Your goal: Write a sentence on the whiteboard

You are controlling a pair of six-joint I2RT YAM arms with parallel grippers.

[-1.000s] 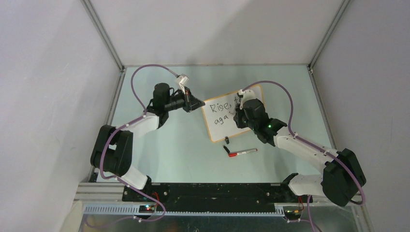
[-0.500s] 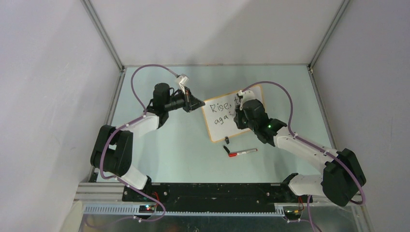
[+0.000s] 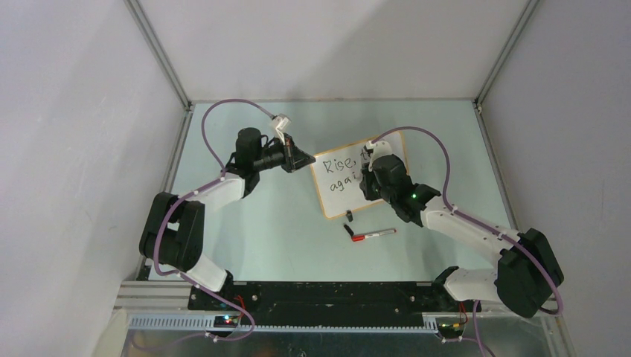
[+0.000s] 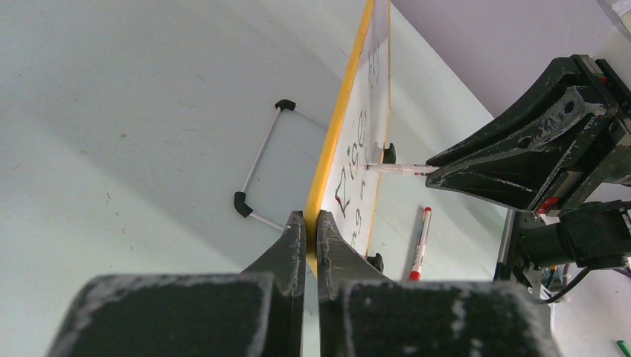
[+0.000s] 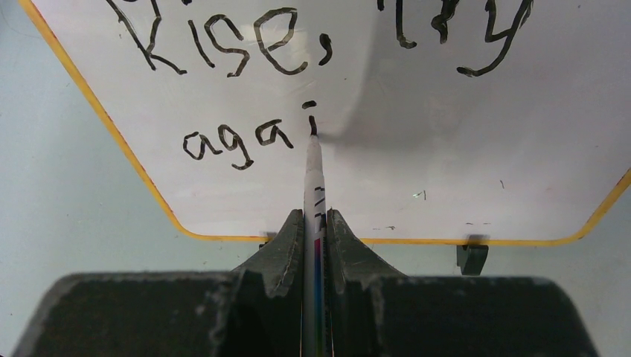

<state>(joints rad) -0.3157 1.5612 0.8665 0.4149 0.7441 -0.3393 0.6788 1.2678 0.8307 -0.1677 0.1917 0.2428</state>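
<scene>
The whiteboard (image 3: 336, 201), white with a yellow-orange frame, stands tilted on the table. My left gripper (image 3: 303, 159) (image 4: 312, 219) is shut on the frame of the whiteboard (image 4: 357, 141) at its left edge. My right gripper (image 3: 366, 177) (image 5: 315, 216) is shut on a white marker (image 5: 313, 171) (image 4: 394, 169). The marker's tip touches the whiteboard (image 5: 446, 149) at the foot of an "i". The sentence (image 5: 223, 52) (image 3: 344, 172) reads "Rise, try" on the first line and "agai" on the second.
A red-capped marker (image 3: 374, 234) (image 4: 419, 242) lies on the table in front of the board. Behind the board sits a thin wire bracket (image 4: 260, 167) with black corners. The board's black clip feet (image 5: 472, 257) rest on the table. Grey walls enclose the table.
The second line has grown from "aga" to "agai". The right gripper with the marker shifted slightly along the board. The left gripper has not moved.
</scene>
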